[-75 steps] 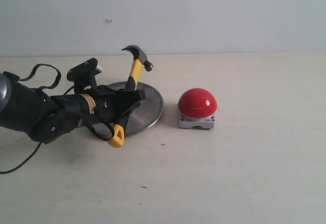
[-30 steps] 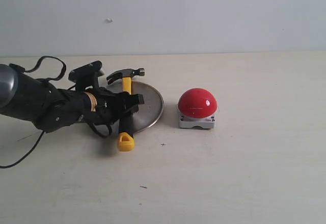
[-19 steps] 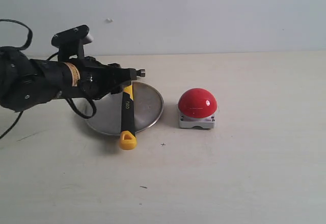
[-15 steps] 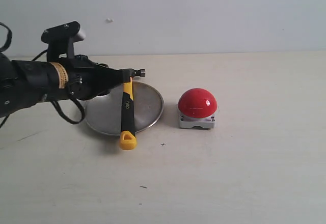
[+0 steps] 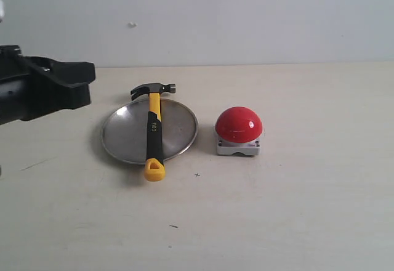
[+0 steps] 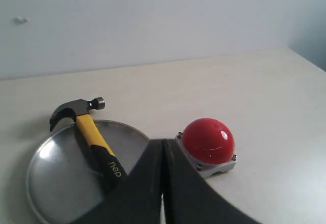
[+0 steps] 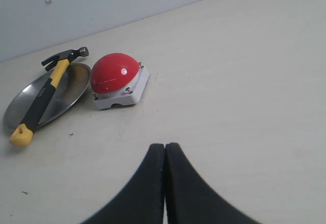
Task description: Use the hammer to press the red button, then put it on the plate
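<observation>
Hammer (image 5: 152, 129): released a moment ago, now lying across the plate (image 5: 123, 138) beside the red button (image 5: 238, 125), looped tip on the desk (image 5: 277, 191); left arm (image 5: 37, 95) withdrawn, both arms' jaws pressed together, empty; placement judged complete.

The hammer (image 5: 153, 129) was laid across the plate (image 5: 120, 138), with its dark head past the far rim and its yellow looped tip on the table (image 5: 295, 209) beyond the near rim. The red button (image 5: 239, 125) was set just right of the plate, not touching it. The left arm (image 5: 43, 92) was held at the left edge, apart from the plate.
</observation>
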`<state>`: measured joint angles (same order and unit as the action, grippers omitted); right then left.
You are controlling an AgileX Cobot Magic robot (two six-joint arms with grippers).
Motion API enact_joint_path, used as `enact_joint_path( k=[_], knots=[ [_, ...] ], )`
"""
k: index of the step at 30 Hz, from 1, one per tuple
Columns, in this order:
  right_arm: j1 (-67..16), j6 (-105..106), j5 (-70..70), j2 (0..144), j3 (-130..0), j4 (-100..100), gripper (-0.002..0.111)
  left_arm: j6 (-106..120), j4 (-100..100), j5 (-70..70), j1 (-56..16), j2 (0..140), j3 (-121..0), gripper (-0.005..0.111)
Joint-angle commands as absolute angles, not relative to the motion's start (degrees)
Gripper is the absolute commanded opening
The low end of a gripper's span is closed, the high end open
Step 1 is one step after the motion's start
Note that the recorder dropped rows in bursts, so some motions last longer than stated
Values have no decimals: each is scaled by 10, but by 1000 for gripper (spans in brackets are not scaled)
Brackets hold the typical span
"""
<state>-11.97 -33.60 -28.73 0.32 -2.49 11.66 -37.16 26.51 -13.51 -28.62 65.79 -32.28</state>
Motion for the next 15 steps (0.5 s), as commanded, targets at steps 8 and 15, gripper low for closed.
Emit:
enact_joint_path(
  k=[8,15],
  knots=[
    [-120,-336,-281,0,-21,115,0,-345,261,-58,-285,444,-231,0],
    [-120,-336,-281,0,-21,115,0,-345,262,18,-246,329,-194,0]
  ],
)
